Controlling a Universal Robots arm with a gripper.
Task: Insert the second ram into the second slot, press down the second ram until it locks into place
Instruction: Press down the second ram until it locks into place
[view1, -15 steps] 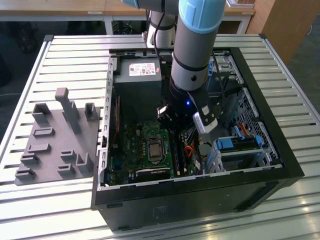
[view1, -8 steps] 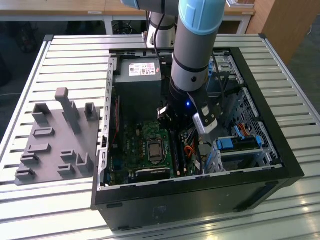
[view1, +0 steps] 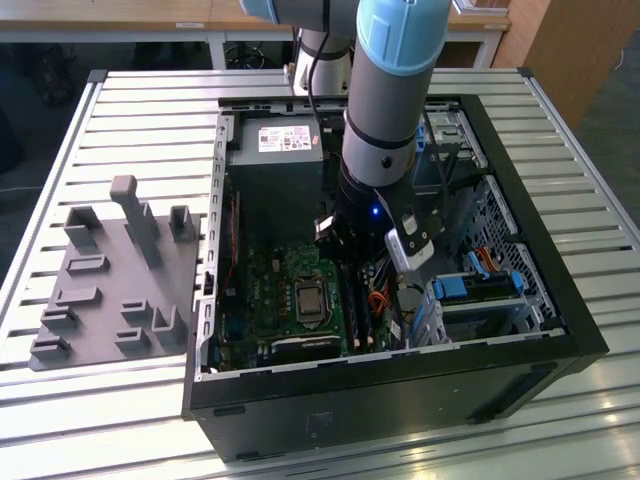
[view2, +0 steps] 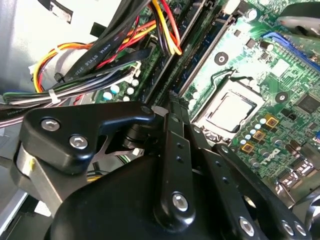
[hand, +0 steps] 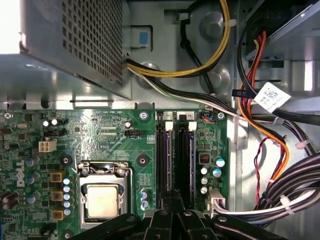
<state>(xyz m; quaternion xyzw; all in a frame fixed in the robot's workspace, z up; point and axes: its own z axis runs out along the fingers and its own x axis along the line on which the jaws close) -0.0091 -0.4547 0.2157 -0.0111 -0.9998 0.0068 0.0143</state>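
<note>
Above slots (hand: 175, 160), hand (hand: 172, 207) pressed together.

Lighting: uneven, bright overhead. Glare streaks on the slatted counter (view1: 120, 400) near the case front; case interior (view1: 270, 230) shadowed. First wrist view: blown-out white corner beside the power supply cage (hand: 75, 45). Second wrist view: hand linkage (view2: 170, 165) close, soft.

You're looking at a slatted metal table (view1: 130, 100), pale and catching glare along its near edge in the exterior view. Behind it stands a light wooden desk (view1: 190, 15) on white legs, with dark floor (view1: 30, 110) beneath. A brown wooden panel (view1: 560, 45) rises at the exterior view's right.
</note>
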